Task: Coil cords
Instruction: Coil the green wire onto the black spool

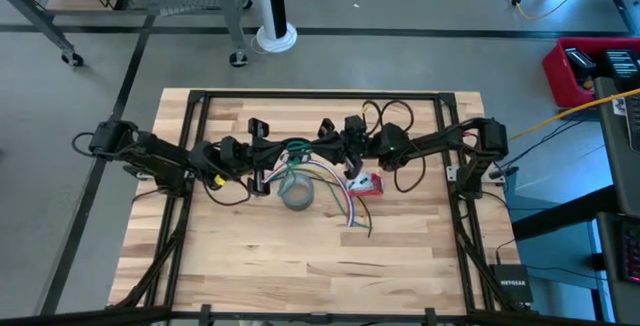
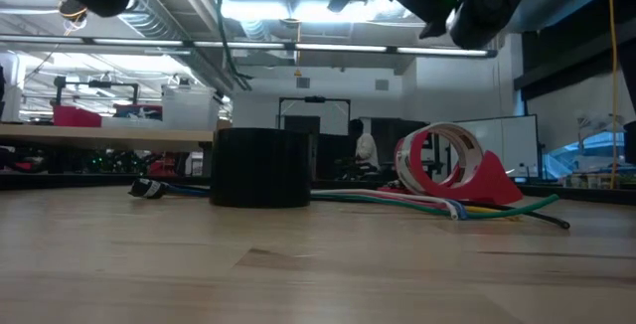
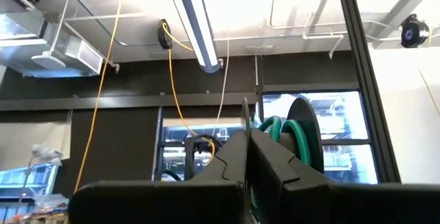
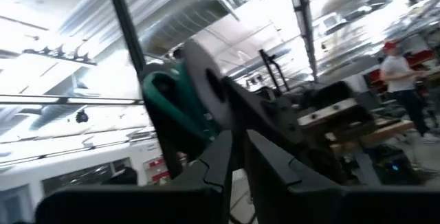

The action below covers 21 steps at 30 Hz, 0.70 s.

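presently catalogued, one moment of cord coiling

item: green cord [image 1: 297, 150], partly wound into loops and held off the table between the two arms near the table's middle; in both wrist views green loops are seen just beyond the fingers, against a round dark disc whose nature cannot be told

item: left gripper [image 1: 262, 166], raised above the wooden table [image 1: 200, 256], fingers pressed fully together; whether the cord is pinched between them cannot be told

item: right gripper [image 1: 345, 151], raised opposite and close to the left one, fingers set to a narrow gap; contact with the cord is judged likely but is not clearly shown

item: bundle of loose coloured cords [image 1: 340, 194], lying on the table beside a grey tape roll [image 1: 296, 194] and a red tape dispenser [image 1: 366, 185], not yet coiled

handling note, as judgement: the loops should be kept even and lightly tensioned, one end being anchored while the other is led round; slack should be fed slowly so that finished turns are not pulled open, and the coil kept well above the tape roll to avoid snagging
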Tool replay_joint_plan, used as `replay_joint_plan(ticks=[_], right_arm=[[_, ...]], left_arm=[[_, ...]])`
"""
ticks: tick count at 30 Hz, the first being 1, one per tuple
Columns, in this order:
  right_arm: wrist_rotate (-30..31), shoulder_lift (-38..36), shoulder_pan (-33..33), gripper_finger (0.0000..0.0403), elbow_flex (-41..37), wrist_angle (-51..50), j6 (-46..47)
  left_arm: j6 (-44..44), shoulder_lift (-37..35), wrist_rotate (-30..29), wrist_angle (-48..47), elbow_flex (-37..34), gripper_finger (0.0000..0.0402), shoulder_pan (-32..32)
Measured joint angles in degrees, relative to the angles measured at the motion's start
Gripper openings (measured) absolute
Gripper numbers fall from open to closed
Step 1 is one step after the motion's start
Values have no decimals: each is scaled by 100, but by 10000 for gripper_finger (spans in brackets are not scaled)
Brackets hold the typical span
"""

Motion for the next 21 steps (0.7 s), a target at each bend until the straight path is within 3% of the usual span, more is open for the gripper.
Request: replay_joint_plan(ticks=[21], right_arm=[[-224, 0, 276, 44, 267, -142, -290]], left_arm=[[-388, -4, 261, -6, 143, 0, -4]])
